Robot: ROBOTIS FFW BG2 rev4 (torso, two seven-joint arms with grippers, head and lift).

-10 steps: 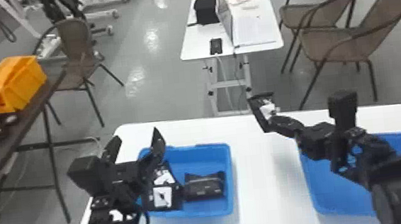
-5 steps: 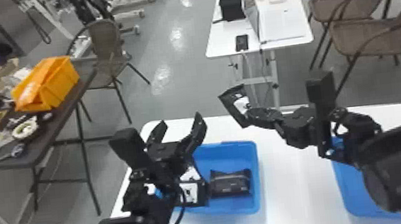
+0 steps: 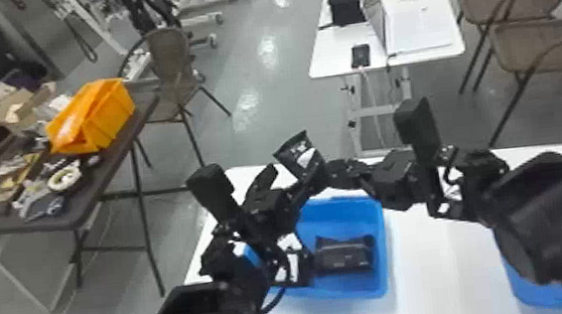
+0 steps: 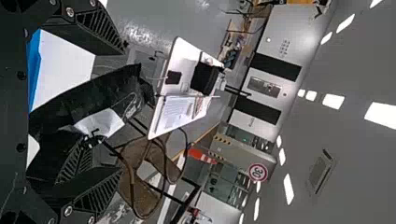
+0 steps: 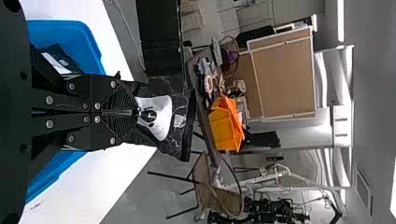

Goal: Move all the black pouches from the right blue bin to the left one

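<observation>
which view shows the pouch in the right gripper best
Right wrist view: the black pouch faces the camera, right gripper shut on it. The head view shows it small; the left wrist view, large but slanted.

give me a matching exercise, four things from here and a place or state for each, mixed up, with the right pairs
1. orange bin
2. right gripper
3. left gripper
4. lying black pouch

A. open, fingers apart
B. on the dark table
C. inside the left blue bin
D. pinching a raised pouch

Pairs: 1-B; 2-D; 3-A; 4-C
</observation>
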